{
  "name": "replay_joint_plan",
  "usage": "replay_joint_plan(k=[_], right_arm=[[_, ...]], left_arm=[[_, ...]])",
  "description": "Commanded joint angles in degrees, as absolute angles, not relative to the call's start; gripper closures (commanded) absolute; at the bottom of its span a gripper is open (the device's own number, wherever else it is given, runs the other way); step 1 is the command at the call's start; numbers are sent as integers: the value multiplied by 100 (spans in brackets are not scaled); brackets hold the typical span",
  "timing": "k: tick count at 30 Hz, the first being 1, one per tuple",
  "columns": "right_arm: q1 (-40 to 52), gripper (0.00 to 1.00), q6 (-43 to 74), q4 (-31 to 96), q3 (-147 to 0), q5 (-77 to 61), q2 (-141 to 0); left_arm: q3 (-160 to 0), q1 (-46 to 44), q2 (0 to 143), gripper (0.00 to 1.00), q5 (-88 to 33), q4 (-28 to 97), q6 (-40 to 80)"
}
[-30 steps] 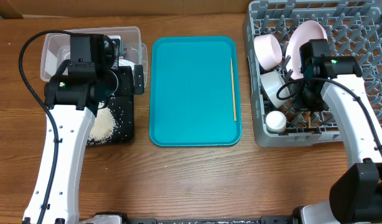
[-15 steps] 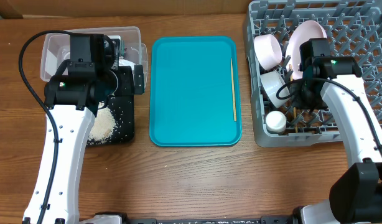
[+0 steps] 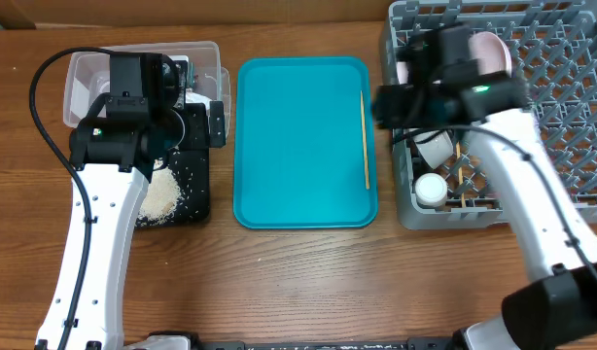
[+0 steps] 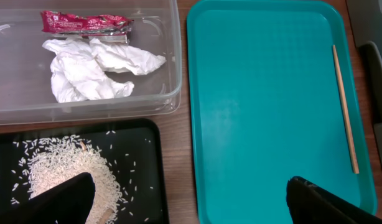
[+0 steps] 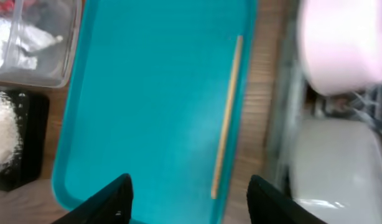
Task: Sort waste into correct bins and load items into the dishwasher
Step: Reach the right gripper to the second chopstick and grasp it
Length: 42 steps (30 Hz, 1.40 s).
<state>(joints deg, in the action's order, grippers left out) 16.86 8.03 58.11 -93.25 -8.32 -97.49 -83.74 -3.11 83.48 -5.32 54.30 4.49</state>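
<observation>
One wooden chopstick [image 3: 366, 141] lies along the right edge of the teal tray. My right gripper [image 3: 388, 103] hovers open at the grey dish rack's [image 3: 561, 97] left edge; in its wrist view that chopstick [image 5: 227, 118] shows between the fingers [image 5: 113, 199]. The rack holds a pink plate [image 3: 488, 44], a pink bowl [image 3: 435, 146], a white cup [image 3: 431, 190] and another chopstick [image 3: 457, 167]. My left gripper [image 3: 193, 128] hangs wide open and empty over the black tray [image 4: 147, 155] of rice [image 4: 66, 171]. The clear tub [image 4: 172, 56] holds the red wrapper [image 4: 85, 23] and the tissue [image 4: 91, 68].
The teal tray [image 3: 298, 136] sits between the bins and the rack. Bare wooden table runs along the front. The rack's upright pegs stand close beside my right arm.
My right arm has swung left from over the rack's inside to its left edge beside the tray, and its jaws have opened. The left arm has not moved.
</observation>
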Motion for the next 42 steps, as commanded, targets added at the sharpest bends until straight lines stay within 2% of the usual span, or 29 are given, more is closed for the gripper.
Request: replay_joint_plan(k=[1,8,15,27,37,42], right_arm=[[2320,39,1286,5605,-9417,123,-10315],[2615,43,1378,5472,-9417,784,-11432],[2609,47,1356,5474,-9415,864,-12151],[2598,48,1356,5616,-9415,1188,-12457],[2598,50,1352,5780,-9413,742,-12844],[2687,67,1343,5817,-9415,679,-12855]], left_arm=[[-8493,-303,8315,0,-554,5417,532],[-8493,-303,8315,0,-554,5417,532],[-8490,-303,8315,0,-554,5417,532],[-8490,-303,8315,0,-554,5417,532],[-8493,-303,8315,0,-554,5415,532],[-8490,-303,8315,0,-554,5417,532]])
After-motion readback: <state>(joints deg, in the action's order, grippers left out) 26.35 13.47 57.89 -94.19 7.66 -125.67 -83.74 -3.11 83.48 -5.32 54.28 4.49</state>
